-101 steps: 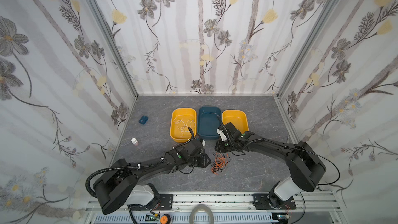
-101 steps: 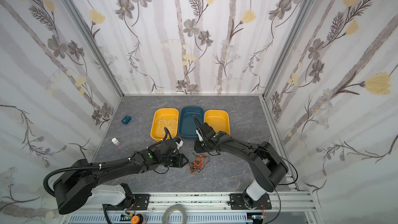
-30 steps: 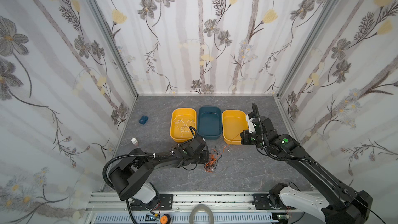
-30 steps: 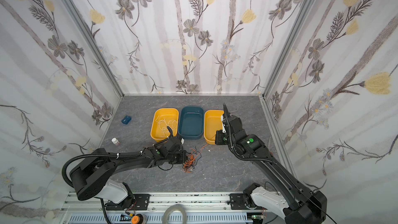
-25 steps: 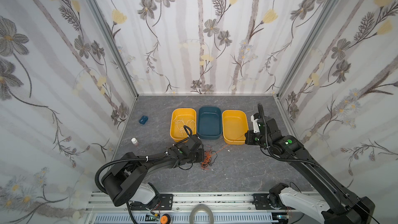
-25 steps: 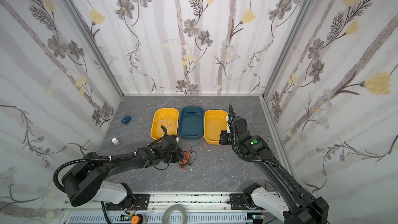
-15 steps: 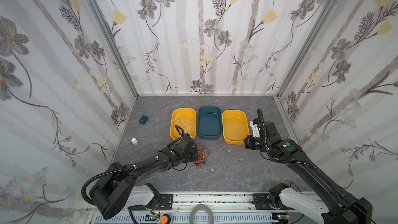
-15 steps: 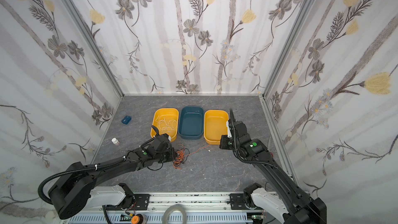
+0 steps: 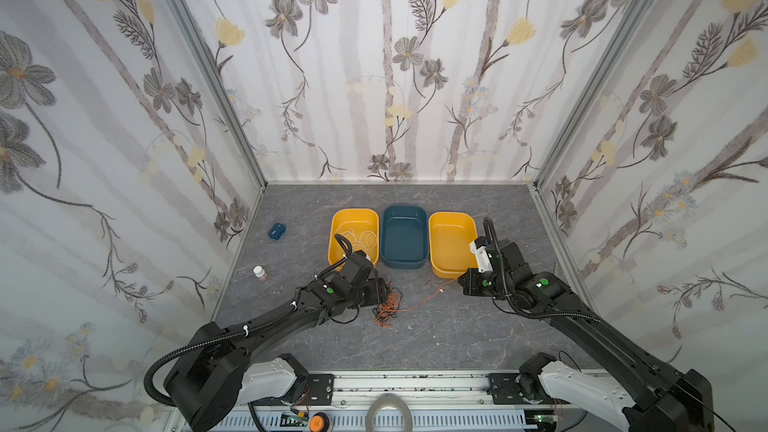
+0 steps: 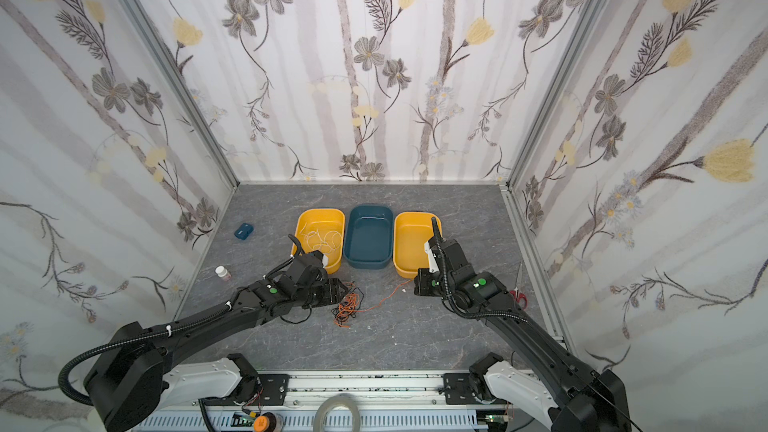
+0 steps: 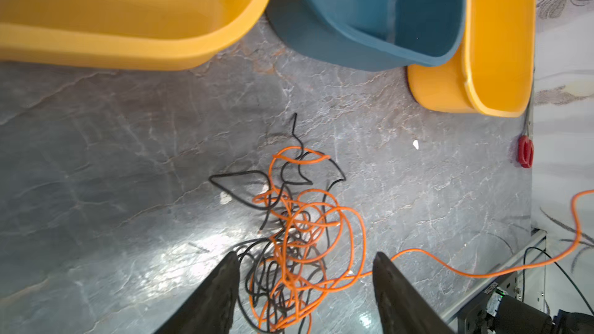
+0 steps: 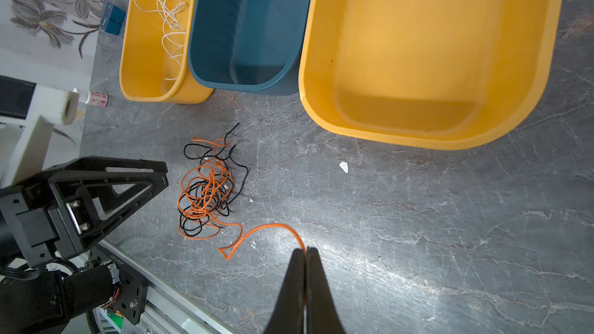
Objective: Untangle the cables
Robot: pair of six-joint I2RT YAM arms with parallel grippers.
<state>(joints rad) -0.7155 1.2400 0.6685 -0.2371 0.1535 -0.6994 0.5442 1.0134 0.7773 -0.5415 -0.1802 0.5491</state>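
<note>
- Left end effector (image 11: 305, 258), its fingers cut off by the frame edge, is spread wide beside the orange-and-black cable tangle (image 11: 299, 220) on the surface (image 12: 418, 220).
- Right end effector (image 12: 305, 250) pinches the orange cable (image 12: 266, 225) end.
- White cable (image 12: 172, 27) lies in a yellow bin (image 12: 141, 59).

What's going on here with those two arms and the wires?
Two robot arms are untangling cables on a grey table. The right gripper is shut on an end of the orange cable, which runs back to a tangle of orange and black cable. The left gripper is open beside that tangle. A white cable already lies in a yellow bin.
</note>
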